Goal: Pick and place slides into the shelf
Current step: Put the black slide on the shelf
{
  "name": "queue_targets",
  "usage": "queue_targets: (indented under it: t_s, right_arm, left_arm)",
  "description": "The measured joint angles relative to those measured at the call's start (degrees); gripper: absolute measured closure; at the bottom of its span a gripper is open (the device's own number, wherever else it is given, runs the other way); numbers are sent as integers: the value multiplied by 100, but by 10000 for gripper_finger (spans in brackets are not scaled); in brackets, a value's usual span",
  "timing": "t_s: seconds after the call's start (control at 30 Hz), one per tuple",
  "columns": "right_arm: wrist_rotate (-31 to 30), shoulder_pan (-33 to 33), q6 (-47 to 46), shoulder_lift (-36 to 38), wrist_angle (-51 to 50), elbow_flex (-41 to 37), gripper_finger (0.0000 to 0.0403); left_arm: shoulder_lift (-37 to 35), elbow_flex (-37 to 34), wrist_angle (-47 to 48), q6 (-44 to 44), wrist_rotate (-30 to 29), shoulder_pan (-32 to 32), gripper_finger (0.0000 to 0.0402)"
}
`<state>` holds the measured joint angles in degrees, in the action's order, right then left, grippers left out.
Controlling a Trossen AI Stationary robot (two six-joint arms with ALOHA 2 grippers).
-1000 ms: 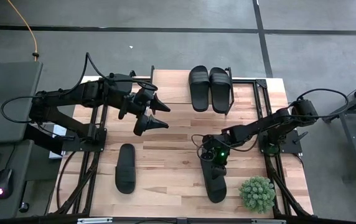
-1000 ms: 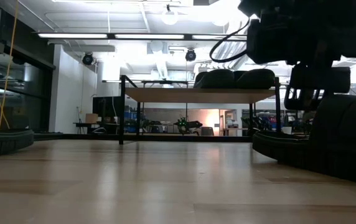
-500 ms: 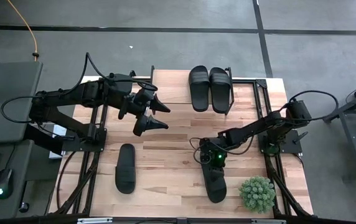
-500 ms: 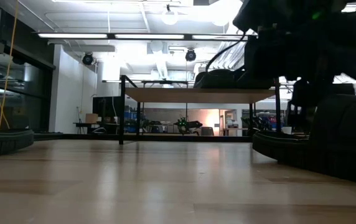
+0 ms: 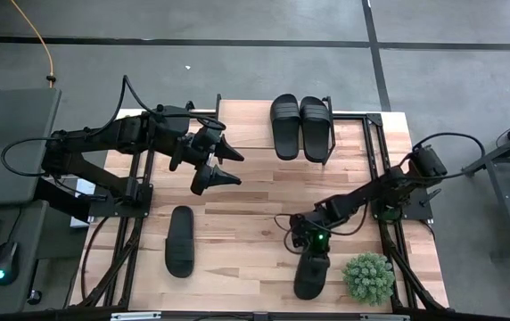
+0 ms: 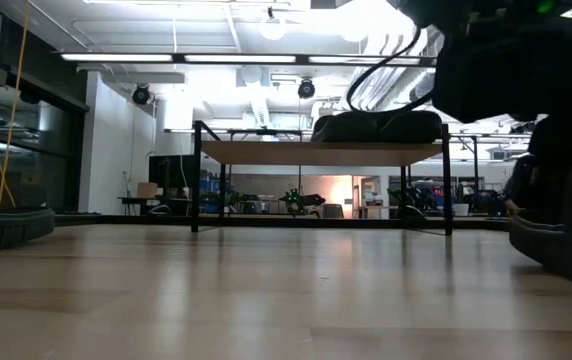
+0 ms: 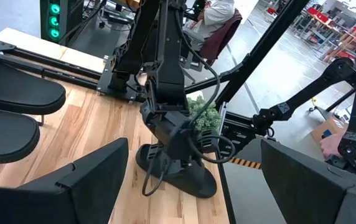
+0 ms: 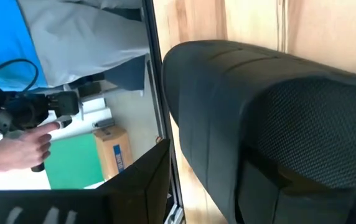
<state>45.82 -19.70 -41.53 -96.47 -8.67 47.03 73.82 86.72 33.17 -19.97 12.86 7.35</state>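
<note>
Overhead, a light wooden table (image 5: 255, 223) fills the middle of the scene, with two dark robot arms reaching in from either side. The right gripper (image 5: 310, 241) is low over a black slide (image 5: 310, 272) near the table's front edge, and its claw is still part open around that slide's strap end. The right wrist view shows the slide's ribbed strap filling the frame, with one dark finger (image 8: 134, 186) alongside it and the table edge just beyond. A small green plant (image 5: 367, 277) sits just beside this slide, toward the front right corner, so there is little free room on that side.

The left gripper (image 5: 222, 165) hangs above the table's rear left part with its claw released, fingers spread wide and touching nothing. Below it, toward the front, a second slide (image 5: 180, 241) lies alone on the wood, well apart from the first.

At the table's far edge stands the shelf (image 5: 250, 120), and a pair of slides (image 5: 300, 127) rests side by side on its wooden top. The broad middle of the table between the two arms is bare wood. A person's hand (image 8: 22, 146) shows beyond the table.
</note>
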Motion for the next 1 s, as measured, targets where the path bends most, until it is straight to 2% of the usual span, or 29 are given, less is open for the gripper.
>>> queue_targets:
  t_s: [0.2,0.5,0.7,1.0]
  right_arm:
    - [-194,-94,-147,0,-2,0,281]
    - [-267,-97,-153,0,2,0,391]
    - [-257,-96,-200,0,0,0,392]
    - [120,60,-357,30,-15,50,400]
  left_arm:
    - [0,0,-2,15,0,13,55]
    - [0,0,-2,17,-2,13,55]
    - [0,0,-2,20,-2,13,55]
    - [0,0,-4,63,-4,13,55]
